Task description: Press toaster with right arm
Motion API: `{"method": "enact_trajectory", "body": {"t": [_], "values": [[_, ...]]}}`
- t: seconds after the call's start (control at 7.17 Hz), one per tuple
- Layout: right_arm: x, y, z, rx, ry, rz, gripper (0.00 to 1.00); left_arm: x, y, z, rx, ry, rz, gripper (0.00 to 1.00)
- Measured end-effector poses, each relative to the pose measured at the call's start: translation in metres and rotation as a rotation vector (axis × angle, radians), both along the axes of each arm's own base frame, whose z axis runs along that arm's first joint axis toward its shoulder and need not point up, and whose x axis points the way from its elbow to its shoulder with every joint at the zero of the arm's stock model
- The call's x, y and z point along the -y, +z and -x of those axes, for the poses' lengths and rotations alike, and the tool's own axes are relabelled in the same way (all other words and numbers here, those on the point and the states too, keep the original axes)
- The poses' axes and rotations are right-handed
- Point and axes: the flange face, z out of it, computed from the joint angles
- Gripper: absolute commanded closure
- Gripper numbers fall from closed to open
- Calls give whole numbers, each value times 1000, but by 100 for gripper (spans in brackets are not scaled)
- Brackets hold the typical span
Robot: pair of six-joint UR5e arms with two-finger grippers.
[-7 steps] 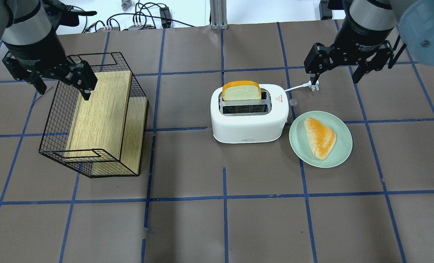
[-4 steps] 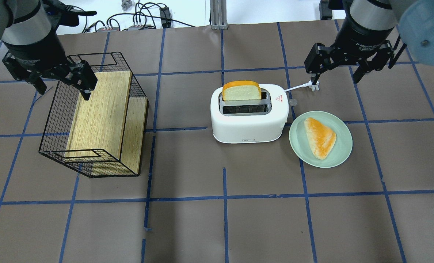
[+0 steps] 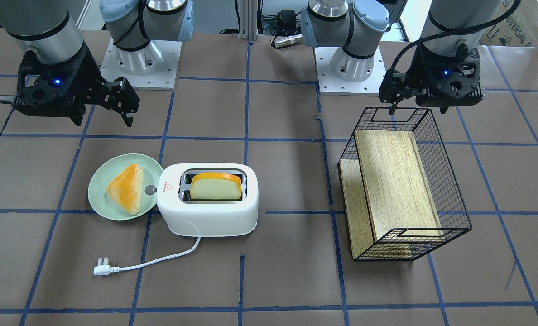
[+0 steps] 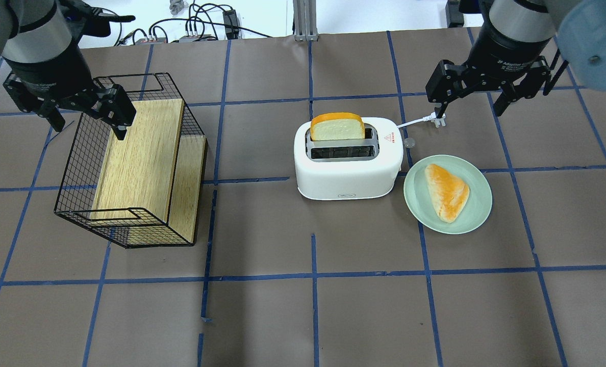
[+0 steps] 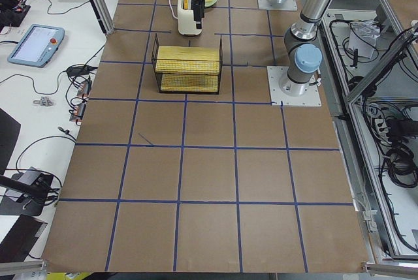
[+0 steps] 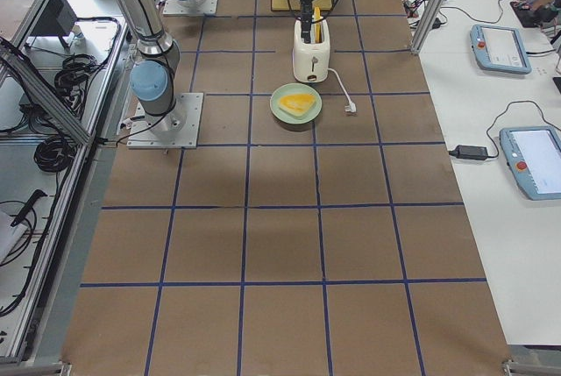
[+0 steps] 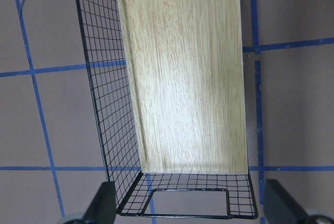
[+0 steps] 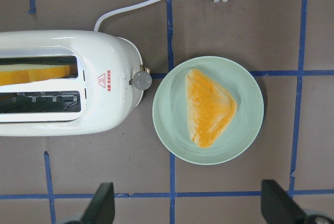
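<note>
The white toaster (image 4: 349, 173) stands mid-table with a bread slice (image 4: 337, 127) upright in its back slot. It also shows in the front view (image 3: 205, 217) and the right wrist view (image 8: 62, 114). Its grey knob (image 8: 141, 80) faces the plate. Its cord runs to a plug (image 3: 101, 269) lying on the table. My right gripper (image 4: 469, 104) is open and empty. It hangs above the table, behind and to the right of the toaster, apart from it. In the front view the right gripper (image 3: 102, 120) is at the left. My left gripper (image 4: 89, 127) is open and empty over the wire basket's back end.
A pale green plate (image 4: 479, 204) holding a triangular bread piece (image 4: 447, 191) sits right next to the toaster's knob side. A black wire basket (image 4: 78, 153) with a wooden board (image 4: 140, 158) inside lies at the left. Cables lie beyond the table's far edge.
Nothing has moved.
</note>
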Motion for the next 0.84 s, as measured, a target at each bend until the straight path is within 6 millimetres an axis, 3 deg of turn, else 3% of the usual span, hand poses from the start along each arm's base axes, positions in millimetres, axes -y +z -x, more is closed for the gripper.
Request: {"method": "enact_trajectory", "body": {"t": [0.84], "values": [[5, 10, 6, -2, 1, 32, 0, 0, 0, 0, 0, 0, 1, 0]]}}
